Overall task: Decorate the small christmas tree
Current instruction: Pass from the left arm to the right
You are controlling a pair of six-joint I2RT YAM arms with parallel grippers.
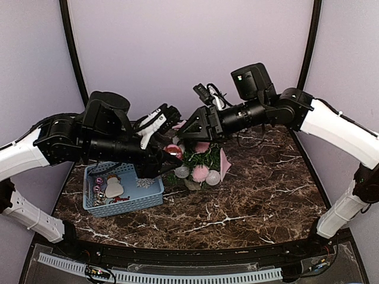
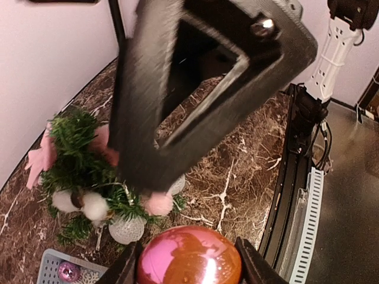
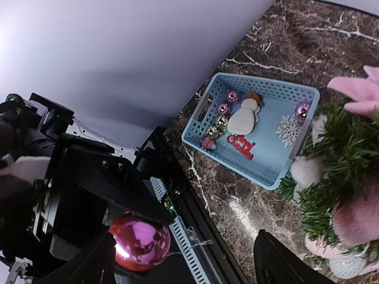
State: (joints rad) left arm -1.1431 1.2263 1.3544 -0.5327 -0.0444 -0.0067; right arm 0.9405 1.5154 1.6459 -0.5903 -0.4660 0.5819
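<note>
The small christmas tree [image 1: 198, 160] stood on the desk [image 1: 266, 195], just right of the blue basket [image 1: 127, 206]. The left gripper [image 2: 189, 269] grasped a pink ball [image 3: 139, 241]. The right gripper [image 3: 183, 263] was released and held nothing.

One legend is recorded: "Merry Christmas", on a red cursive cut-out ornament [image 3: 241, 146] lying in the light-blue perforated plastic basket [image 3: 228, 163] (illegible from overhead).

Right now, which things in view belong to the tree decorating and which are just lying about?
Job:
small christmas tree
pink bauble in the left gripper
blue basket holding snowman, Merry Christmas sign, snowflake, small pink baubles
right gripper, open

Just there:
marble table
white cable channel along its near edge
</note>
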